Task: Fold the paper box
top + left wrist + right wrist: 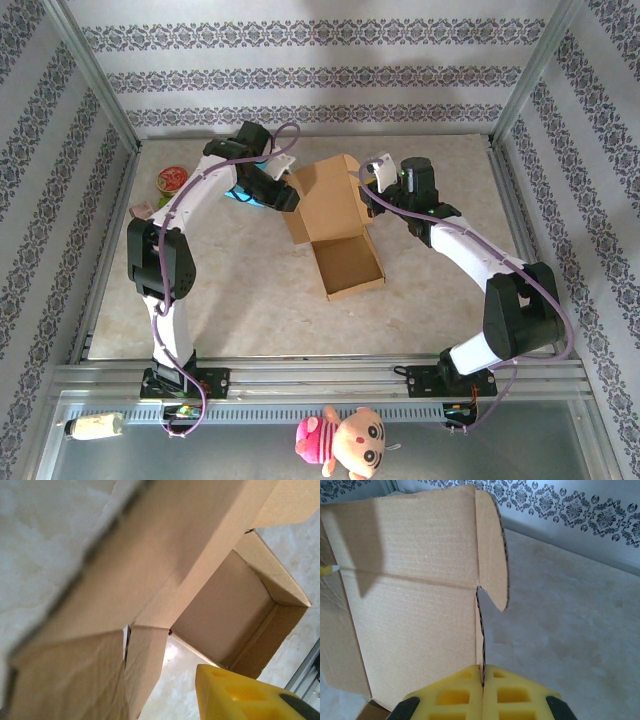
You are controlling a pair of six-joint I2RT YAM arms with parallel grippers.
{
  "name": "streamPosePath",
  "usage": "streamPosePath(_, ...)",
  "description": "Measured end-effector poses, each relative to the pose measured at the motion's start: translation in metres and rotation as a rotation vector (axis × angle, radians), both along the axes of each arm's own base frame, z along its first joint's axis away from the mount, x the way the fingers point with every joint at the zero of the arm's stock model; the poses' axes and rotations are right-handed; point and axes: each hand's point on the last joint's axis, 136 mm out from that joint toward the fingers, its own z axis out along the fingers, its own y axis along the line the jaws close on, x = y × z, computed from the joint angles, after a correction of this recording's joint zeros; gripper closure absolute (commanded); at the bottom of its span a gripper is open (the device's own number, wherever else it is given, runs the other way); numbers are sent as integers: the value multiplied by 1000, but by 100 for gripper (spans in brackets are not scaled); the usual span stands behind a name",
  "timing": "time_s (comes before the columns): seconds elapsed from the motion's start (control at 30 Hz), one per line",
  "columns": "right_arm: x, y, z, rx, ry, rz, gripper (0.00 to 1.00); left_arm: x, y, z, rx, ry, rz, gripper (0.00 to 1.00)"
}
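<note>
One paper box (348, 262): right jaws pinch its flap; left jaws' state unclear.

The box (348, 262) was matt brown corrugated cardboard, faintly ribbed. The table (240, 290) looked smooth, marbled, slightly glossy. The pads (455, 697) were matt yellow plastic; the rail (320, 372) brushed metal.
</note>
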Motion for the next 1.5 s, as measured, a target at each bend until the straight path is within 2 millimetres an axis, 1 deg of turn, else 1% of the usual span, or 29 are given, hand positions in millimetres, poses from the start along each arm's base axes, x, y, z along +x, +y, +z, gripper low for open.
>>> streamPosePath(0.17,1,-1,0,-3,-4,-7,100,-2,2,-7,13,20,15,75)
streamPosePath(0.3,1,-2,0,-6,-4,-13,100,-3,5,-12,28,35,31,92)
streamPosePath(0.4,1,1,0,-6,-7,-14,100,-2,6,-12,35,42,52,99)
streamPosePath(0.53,3,5,1,21,13,-76,100,2,8,-14,56,50,118,100)
streamPosePath(0.6,5,6,2,50,31,-135,100,9,8,-13,56,44,165,100)
streamPosePath(0.7,8,6,5,116,70,-238,100,27,10,-10,55,3,266,100)
streamPosePath(0.77,14,8,13,175,70,-290,96,39,10,-7,51,-28,321,100)
streamPosePath(0.87,27,10,22,251,66,-360,95,56,9,3,43,-91,391,100)
streamPosePath(0.97,43,9,25,308,65,-431,95,69,6,13,37,-158,438,100)
streamPosePath(1.07,54,8,25,352,47,-479,95,79,0,20,20,-205,477,100)
streamPosePath(1.13,62,9,24,367,17,-506,98,85,-4,21,7,-233,504,100)
streamPosePath(1.23,68,13,11,363,-13,-548,99,87,-5,11,2,-238,546,100)
streamPosePath(1.3,70,17,-2,346,-18,-573,99,87,-3,1,5,-231,578,100)
streamPosePath(1.33,70,19,-6,341,-24,-584,100,89,-3,-1,-2,-237,591,100)
streamPosePath(1.5,70,23,-15,341,-49,-645,100,95,-2,-1,-44,-257,652,100)
